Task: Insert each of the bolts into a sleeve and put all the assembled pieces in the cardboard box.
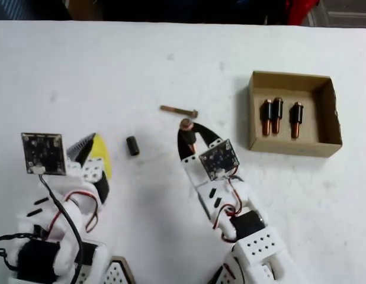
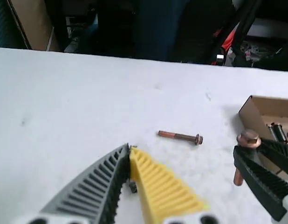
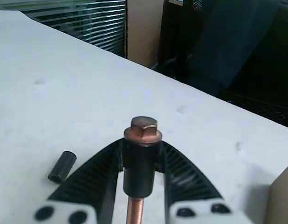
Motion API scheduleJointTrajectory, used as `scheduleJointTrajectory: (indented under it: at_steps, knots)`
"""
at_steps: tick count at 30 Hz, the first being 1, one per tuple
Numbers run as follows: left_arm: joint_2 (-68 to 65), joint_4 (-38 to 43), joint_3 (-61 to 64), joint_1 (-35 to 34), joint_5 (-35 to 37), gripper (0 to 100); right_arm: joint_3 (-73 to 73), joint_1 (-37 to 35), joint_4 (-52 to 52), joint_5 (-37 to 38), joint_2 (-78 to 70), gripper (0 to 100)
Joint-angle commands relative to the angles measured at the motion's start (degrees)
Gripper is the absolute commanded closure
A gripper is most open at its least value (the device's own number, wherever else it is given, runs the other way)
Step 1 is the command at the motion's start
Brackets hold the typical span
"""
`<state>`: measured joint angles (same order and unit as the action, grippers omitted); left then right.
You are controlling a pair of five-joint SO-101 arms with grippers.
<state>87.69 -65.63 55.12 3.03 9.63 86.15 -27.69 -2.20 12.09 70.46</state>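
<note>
Bolt (image 3: 143, 127) in sleeve (image 3: 140, 172) stands upright, squeezed tight in right claw (image 1: 192, 135); cardboard box (image 1: 292, 146) lies close on its right, open side up.

Your backdrop
You see a white surface (image 1: 82, 71); a red object (image 1: 301, 10) sits beyond it at one o'clock.

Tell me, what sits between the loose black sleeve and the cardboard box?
In the high view, the right gripper, shut on a sleeved bolt. A loose bolt lies just off that line, farther back.
</note>
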Motion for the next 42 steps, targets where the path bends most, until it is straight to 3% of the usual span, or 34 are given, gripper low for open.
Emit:
scheduleJointTrajectory:
  at_steps: [1, 9, 14, 21, 31, 42]
  knots:
    - [2.2, -4.0, -2.5, -0.5, -3.0, 98, -0.6, 0.7, 1.5, 0.4, 1.3, 98.1]
    - [16.2, -11.3, 1.8, -0.7, -6.7, 98, -0.5, 0.8, 1.5, 0.4, 1.3, 98.1]
    - [16.8, -11.9, 5.0, -5.8, -7.3, 98, -1.9, 3.4, -1.7, 0.4, 1.3, 98.2]
    - [16.8, -6.9, 12.1, -10.9, -7.4, 98, -8.3, 9.5, -13.0, 0.4, 1.3, 98.2]
    - [16.8, -4.9, 24.4, -10.3, -7.4, 97, -19.3, 22.3, -29.4, 0.5, 1.3, 98.1]
    - [16.8, -5.5, 32.5, -10.3, -7.4, 97, -41.4, 27.8, -49.6, 0.5, 0.6, 98.1]
